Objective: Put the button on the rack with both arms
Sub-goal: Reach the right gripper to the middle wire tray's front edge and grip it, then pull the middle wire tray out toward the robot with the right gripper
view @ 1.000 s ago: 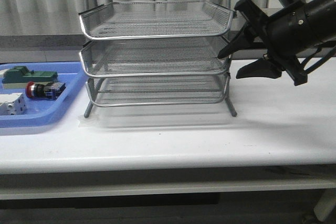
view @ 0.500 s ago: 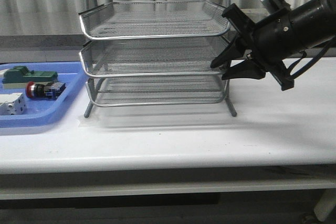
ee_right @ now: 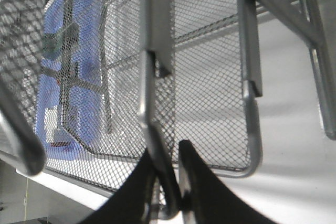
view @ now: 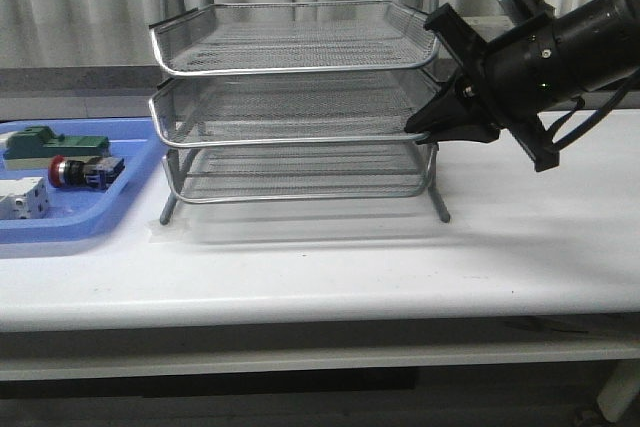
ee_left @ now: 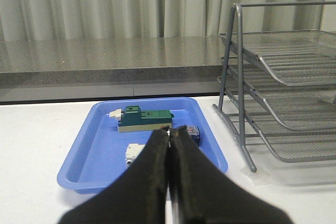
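Observation:
The button [view: 75, 171], red cap and blue rear block, lies in the blue tray [view: 105, 209] at the left. In the left wrist view only its blue end [ee_left: 192, 131] shows, behind my fingers. The three-tier wire rack [view: 290, 68] stands mid-table. My right gripper [view: 421, 128] is shut on the chrome rim of the rack's middle tray [view: 300, 140] at its right front corner. In the right wrist view the rim [ee_right: 157, 156] runs between the closed fingers of that gripper [ee_right: 167, 156]. My left gripper [ee_left: 169, 132] is shut and empty, in front of the blue tray [ee_left: 100, 150].
A green-and-beige block [view: 45, 144] and a white boxy part [view: 22, 199] also lie in the blue tray; both show in the left wrist view, the block [ee_left: 144, 120] and the white part [ee_left: 134, 152]. A grey ledge and curtains run behind the table.
My right gripper moved left to the rack's right side and its open jaws closed on the middle tray's rim. The button and tray have not moved.

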